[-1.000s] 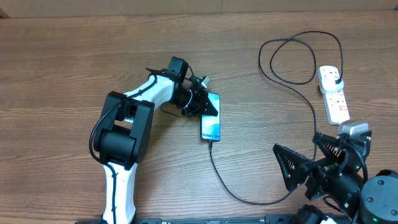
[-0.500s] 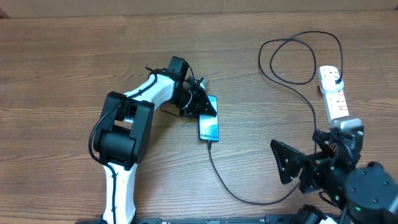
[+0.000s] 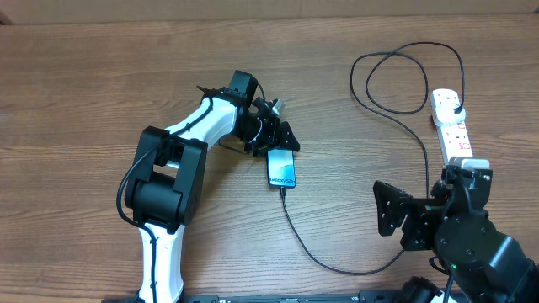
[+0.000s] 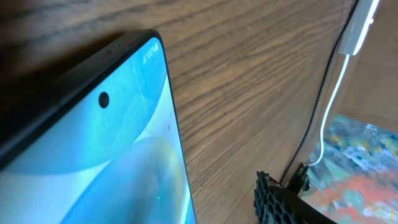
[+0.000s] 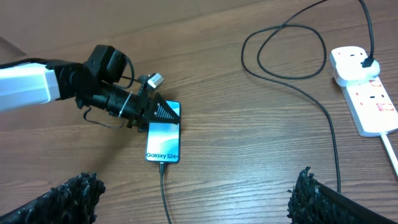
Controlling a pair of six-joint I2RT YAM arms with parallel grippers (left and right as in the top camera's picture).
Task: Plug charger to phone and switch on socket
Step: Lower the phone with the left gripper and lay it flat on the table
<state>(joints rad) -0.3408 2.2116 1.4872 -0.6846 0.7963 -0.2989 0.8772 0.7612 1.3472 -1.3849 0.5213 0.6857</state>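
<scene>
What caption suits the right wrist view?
Left claw at top of phone; charger joins it to the socket.

Likely robotics lab: wood-grain table (image 3: pixel 76 76), white robot arm (image 3: pixel 210 124) on it.

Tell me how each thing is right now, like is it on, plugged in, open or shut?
phone: lying flat, screen lit, cable plugged into its bottom end
cable: one end in the phone, black plug in the power strip
power strip: plug in its end outlet; switch too small to tell
left gripper: at the phone's top end; partly open
right gripper: open, holding nothing
</scene>
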